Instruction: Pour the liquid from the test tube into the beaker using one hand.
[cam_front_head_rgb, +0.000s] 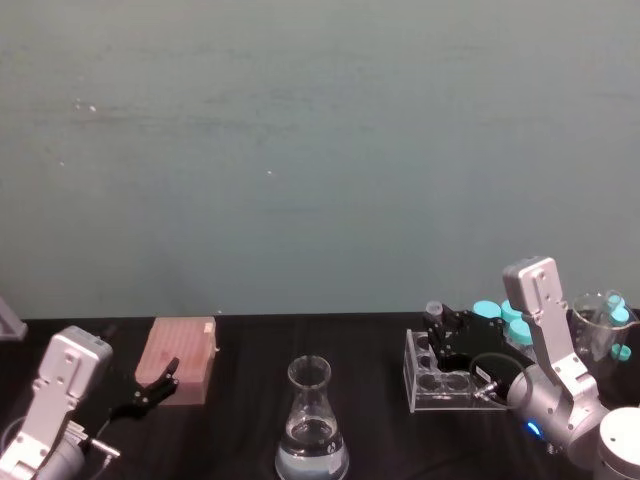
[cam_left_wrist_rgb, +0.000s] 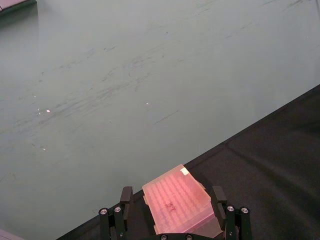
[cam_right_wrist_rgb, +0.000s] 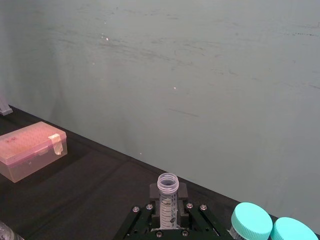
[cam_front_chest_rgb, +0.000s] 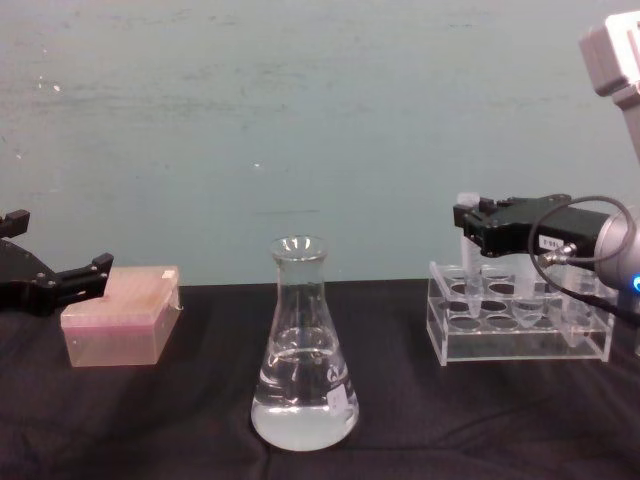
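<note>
The beaker (cam_front_head_rgb: 312, 425) (cam_front_chest_rgb: 303, 350), a clear conical flask, stands at the table's front centre with clear liquid (cam_front_chest_rgb: 303, 405) in its wide base. To its right, my right gripper (cam_front_head_rgb: 447, 335) (cam_front_chest_rgb: 478, 228) (cam_right_wrist_rgb: 168, 220) is shut on the test tube (cam_right_wrist_rgb: 168, 186) (cam_front_chest_rgb: 467, 205). The tube is upright and uncapped, over the left rear of the clear rack (cam_front_chest_rgb: 520, 325) (cam_front_head_rgb: 440, 385). Liquid inside the tube cannot be made out. My left gripper (cam_front_head_rgb: 150, 393) (cam_front_chest_rgb: 60, 248) (cam_left_wrist_rgb: 171, 212) is open and idle at the far left, beside a pink box.
The pink tip box (cam_front_head_rgb: 180, 358) (cam_front_chest_rgb: 120, 320) (cam_left_wrist_rgb: 176, 200) (cam_right_wrist_rgb: 30, 150) lies at the left. Teal-capped tubes (cam_front_head_rgb: 497, 315) (cam_right_wrist_rgb: 251, 222) stand in the rack, with another glass vessel (cam_front_head_rgb: 600, 325) at the far right. A green wall backs the black-covered table (cam_front_chest_rgb: 450, 420).
</note>
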